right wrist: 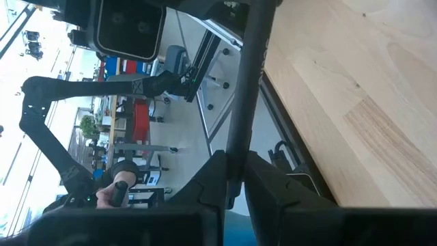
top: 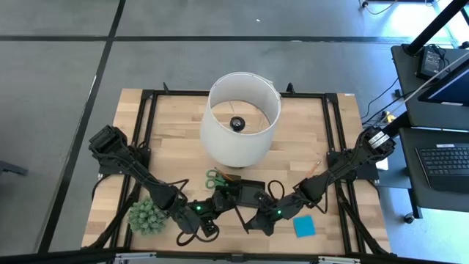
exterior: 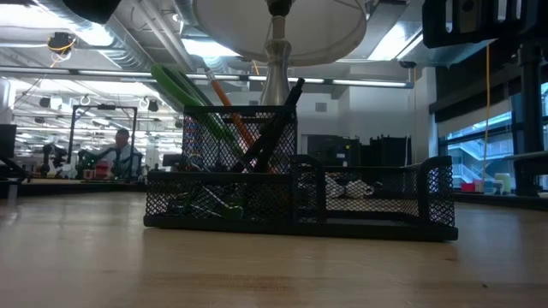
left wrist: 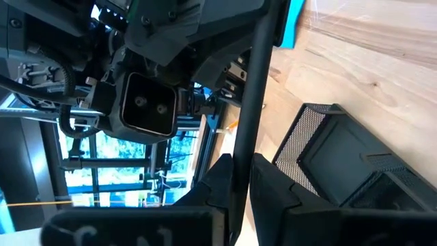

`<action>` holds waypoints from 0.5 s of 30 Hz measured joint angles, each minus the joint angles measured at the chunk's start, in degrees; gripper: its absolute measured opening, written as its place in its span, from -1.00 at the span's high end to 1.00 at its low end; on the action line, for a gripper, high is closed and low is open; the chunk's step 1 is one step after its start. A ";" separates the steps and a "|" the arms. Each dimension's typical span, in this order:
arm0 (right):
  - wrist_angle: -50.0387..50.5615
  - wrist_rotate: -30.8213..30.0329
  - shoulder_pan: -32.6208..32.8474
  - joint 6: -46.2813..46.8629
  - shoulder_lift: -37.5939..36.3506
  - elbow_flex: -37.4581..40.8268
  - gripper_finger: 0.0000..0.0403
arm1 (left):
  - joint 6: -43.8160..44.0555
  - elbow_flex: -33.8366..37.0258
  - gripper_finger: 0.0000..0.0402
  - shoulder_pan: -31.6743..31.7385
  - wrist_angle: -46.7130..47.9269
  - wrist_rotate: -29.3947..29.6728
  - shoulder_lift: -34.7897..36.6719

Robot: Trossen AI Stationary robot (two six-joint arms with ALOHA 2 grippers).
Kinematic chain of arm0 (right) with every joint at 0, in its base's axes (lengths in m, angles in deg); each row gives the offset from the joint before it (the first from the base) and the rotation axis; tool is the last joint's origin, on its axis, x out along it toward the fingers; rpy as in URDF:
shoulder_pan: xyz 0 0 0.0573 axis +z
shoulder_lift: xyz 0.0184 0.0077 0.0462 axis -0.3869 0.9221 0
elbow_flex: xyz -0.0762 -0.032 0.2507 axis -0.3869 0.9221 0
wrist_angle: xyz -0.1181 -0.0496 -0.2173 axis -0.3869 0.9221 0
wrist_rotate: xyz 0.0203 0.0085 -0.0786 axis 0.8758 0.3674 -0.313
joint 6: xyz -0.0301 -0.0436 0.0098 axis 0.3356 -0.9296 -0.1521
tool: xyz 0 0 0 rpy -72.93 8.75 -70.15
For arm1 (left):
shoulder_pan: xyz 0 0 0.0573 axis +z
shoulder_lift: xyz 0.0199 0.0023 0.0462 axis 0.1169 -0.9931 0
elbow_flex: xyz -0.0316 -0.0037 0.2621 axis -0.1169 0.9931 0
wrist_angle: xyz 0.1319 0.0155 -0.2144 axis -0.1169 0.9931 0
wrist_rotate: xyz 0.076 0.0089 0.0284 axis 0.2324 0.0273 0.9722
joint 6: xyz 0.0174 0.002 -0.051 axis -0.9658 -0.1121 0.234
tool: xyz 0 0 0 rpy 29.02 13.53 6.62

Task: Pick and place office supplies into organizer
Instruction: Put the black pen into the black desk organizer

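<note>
The black mesh organizer sits near the table's near edge. In the low view, green-handled scissors, an orange pencil and a dark pen stand slanting in its taller compartment. The blue sticky-note pad lies flat to its right. My left gripper and my right gripper meet just in front of the organizer. Each is shut on a thin dark pen that runs crosswise to its fingers. My left gripper pinches the dark pen's shaft between its two fingers. The pen runs crosswise to the fingers, lifted clear of the table. My right gripper pinches a dark pen shaft between its two fingers. The shaft runs crosswise to the fingers, off the table. It looks like the same pen, held from the opposite end.
A big white lampshade stands behind the organizer. A spiky green plant ball sits at the near left beside the left arm. A thin orange pencil lies right of the organizer. Bare wood shows at the far left and far right.
</note>
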 joint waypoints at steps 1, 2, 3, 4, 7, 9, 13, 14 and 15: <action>0.00 0.00 0.00 -0.01 -0.02 0.00 0.77 | 0.00 0.00 0.88 0.00 0.00 0.00 0.00; -0.01 0.00 0.00 -0.02 -0.02 0.00 0.77 | 0.00 0.00 0.88 0.00 -0.01 0.00 0.00; -0.04 0.00 0.00 -0.02 -0.02 0.00 0.77 | 0.02 0.00 0.88 0.00 -0.02 0.00 0.00; -0.12 0.16 0.04 -0.07 -0.02 0.00 0.77 | 0.04 0.00 0.88 0.00 -0.03 0.00 0.00; -0.46 1.47 0.04 -0.52 -0.02 0.00 0.75 | 0.07 0.00 0.89 -0.02 -0.22 -0.04 0.00; -0.53 1.61 0.04 -1.44 -0.02 0.00 0.70 | 0.20 0.00 0.89 -0.02 -0.24 -0.11 0.00; -0.56 1.82 0.07 -3.36 -0.04 0.00 0.48 | 0.45 0.00 0.89 0.02 -0.37 0.16 0.00; -0.46 1.88 0.07 -3.82 -0.04 0.00 0.40 | 0.48 0.00 0.90 0.02 -0.39 0.31 0.00; -0.29 1.90 0.07 -4.23 -0.04 0.00 0.33 | 0.49 0.00 0.90 0.00 -0.45 0.41 0.00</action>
